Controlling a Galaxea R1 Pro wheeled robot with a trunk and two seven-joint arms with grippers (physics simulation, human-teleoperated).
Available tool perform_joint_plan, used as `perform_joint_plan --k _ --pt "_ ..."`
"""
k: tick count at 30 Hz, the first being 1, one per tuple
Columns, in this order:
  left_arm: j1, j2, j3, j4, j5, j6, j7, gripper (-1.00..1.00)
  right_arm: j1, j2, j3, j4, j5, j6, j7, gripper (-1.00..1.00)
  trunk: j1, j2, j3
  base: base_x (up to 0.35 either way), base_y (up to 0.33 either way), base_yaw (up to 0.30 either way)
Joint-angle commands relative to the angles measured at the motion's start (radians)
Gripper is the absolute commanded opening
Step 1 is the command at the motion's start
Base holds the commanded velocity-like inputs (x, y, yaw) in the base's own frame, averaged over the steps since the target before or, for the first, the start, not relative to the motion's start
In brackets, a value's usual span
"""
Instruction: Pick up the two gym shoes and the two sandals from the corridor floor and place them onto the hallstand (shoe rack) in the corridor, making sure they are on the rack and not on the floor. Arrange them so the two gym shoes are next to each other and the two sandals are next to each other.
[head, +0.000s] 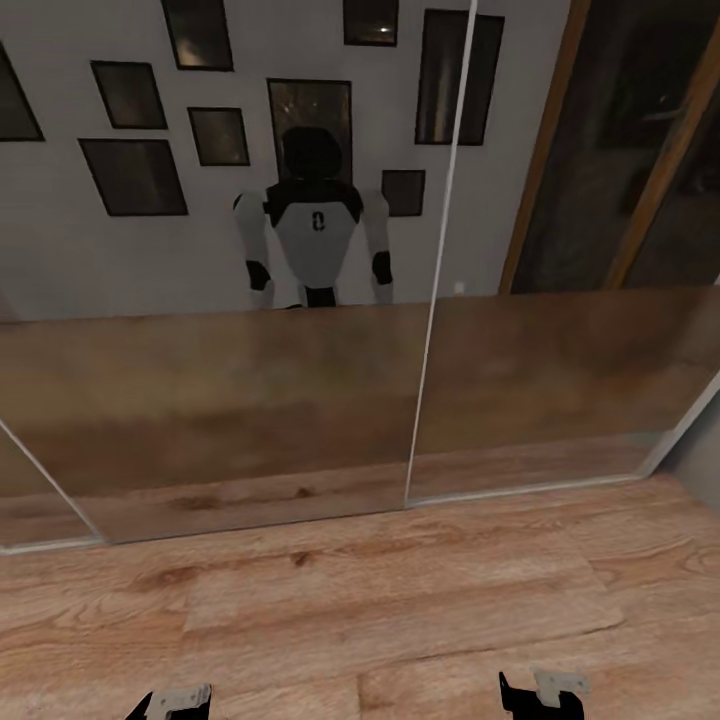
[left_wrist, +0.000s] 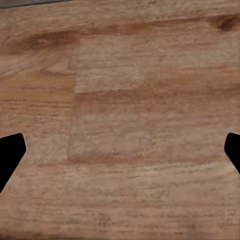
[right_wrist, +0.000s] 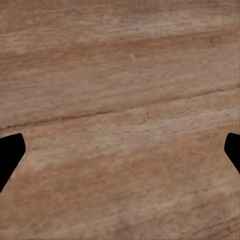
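Corridor floor (head: 380, 600) of wood-grain planks meets mirrored panels (head: 240, 400), in which we see the robot's reflection (head: 315, 225). At lower left sits our left pincer (head: 172, 705), at lower right our right pincer (head: 545, 693); both wrist views look down at bare planks between wide-spread fingertips, so we read both as open and empty. Shoes, sandals and hallstand lie outside these views. We judge the step to be searching: turn the base slowly, arms tucked, well apart from the mirror.
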Motion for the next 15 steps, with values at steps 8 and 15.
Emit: perform_joint_plan --k 8,15 --pt "-0.001 -0.001 0.01 0.001 -0.008 -0.005 -0.004 1.0 0.0 0.0 -0.001 0.001 -0.004 -0.004 0.001 1.0 0.0 0.0 -0.001 0.037 -0.023 0.279" --pt "-0.001 -0.001 0.01 0.001 -0.008 -0.005 -0.004 1.0 0.0 0.0 -0.001 0.0 -0.004 -0.004 0.0 1.0 0.0 0.0 -0.001 0.008 -0.005 0.279"
